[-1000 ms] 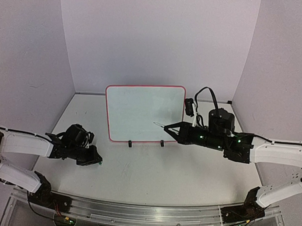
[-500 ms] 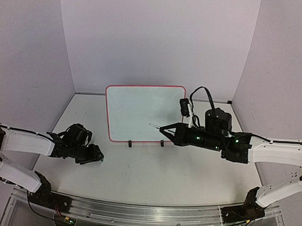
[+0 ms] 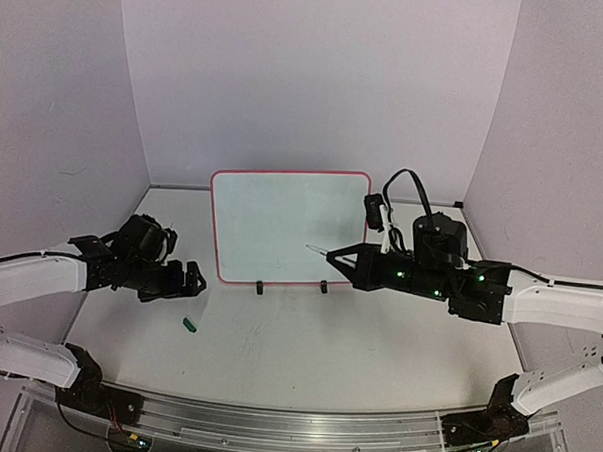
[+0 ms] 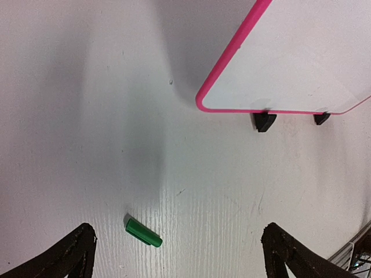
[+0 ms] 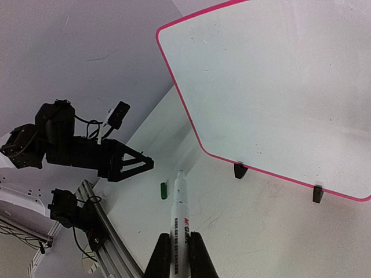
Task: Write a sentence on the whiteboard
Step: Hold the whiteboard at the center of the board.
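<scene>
The whiteboard [image 3: 289, 228] stands upright on two black feet at the back of the table, red-framed, its white face blank; no sentence is in view on it. My right gripper [image 3: 352, 258] is shut on a white marker [image 5: 178, 208]. The marker's bare tip [image 3: 311, 248] points left, in front of the board's lower right part. My left gripper [image 3: 191, 279] hangs open to the left of the board with nothing between its fingers [image 4: 75, 255]. A small green cap [image 4: 143, 232] lies on the table below it, also seen as the green cap [image 3: 189, 324] in the top view.
An aluminium rail [image 3: 293, 421] runs along the near edge of the table. Pale walls close in the back and both sides. The board's black feet [image 4: 264, 121] rest on the tabletop. The left arm [image 5: 87, 153] shows in the right wrist view.
My left gripper has opened and risen, and the green cap it held now lies on the table. The right gripper with the marker shifted slightly in front of the board.
</scene>
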Available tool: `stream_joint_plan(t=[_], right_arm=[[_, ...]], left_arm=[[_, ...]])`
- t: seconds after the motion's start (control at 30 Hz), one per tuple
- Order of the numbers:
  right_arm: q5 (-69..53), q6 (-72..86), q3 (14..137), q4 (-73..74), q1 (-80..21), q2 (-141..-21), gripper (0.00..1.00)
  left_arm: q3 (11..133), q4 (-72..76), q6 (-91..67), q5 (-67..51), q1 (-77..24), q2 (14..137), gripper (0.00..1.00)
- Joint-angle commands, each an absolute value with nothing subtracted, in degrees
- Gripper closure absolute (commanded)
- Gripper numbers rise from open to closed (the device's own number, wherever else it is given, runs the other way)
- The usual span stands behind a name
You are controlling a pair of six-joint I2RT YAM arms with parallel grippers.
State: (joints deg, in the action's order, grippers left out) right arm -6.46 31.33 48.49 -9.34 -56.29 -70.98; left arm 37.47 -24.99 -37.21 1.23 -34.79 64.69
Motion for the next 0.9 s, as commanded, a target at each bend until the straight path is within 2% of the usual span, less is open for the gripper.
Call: stream_joint_plan(t=[0.0,0.07,0.1,0.17,0.33,0.43,0.57,0.67,0.7,0.87], right_arm=[[-4.54,29.35,52.68,-7.74,-56.52,-70.25,1.00],[-4.54,29.12,53.22,-7.73,-56.52,-70.58,1.00],[-4.78,28.86,53.69,-7.78,-56.54,-70.85,1.00],[-5.30,28.67,54.06,-7.74,-56.57,-71.07,1.00],[-8.17,28.99,53.97,-9.03,-56.52,-71.10,1.00],[-11.67,28.96,54.18,-9.69,-56.55,-71.04,1.00],[-14.55,28.44,54.65,-9.89,-56.52,-70.85,1.00],[-15.20,28.22,54.67,-10.63,-56.53,-70.99,1.00],[-15.33,28.13,54.73,-11.06,-56.59,-71.41,1.00],[-17.28,27.87,56.14,-12.17,-56.60,-73.95,1.00]], left_arm=[[47.34,-32.46,-25.67,-4.06,-30.85,63.88,0.00],[49.82,-32.41,-20.84,-7.49,-29.20,64.77,0.00],[52.73,-31.34,-16.40,-14.07,-26.61,65.87,0.00],[55.60,-29.56,-12.43,-20.12,-24.26,67.45,0.00],[60.68,-17.52,-11.26,-37.94,-13.80,73.98,0.00],[61.87,-10.93,-12.16,-42.93,-12.00,76.89,0.02],[68.50,-15.63,-8.45,-46.30,-11.95,81.93,0.06],[73.74,-21.93,-2.96,-46.88,-11.95,85.06,0.12],[74.54,-22.58,-2.49,-46.53,-11.95,85.97,0.16],[73.83,-17.78,-2.25,-47.36,-11.95,89.50,0.32]])
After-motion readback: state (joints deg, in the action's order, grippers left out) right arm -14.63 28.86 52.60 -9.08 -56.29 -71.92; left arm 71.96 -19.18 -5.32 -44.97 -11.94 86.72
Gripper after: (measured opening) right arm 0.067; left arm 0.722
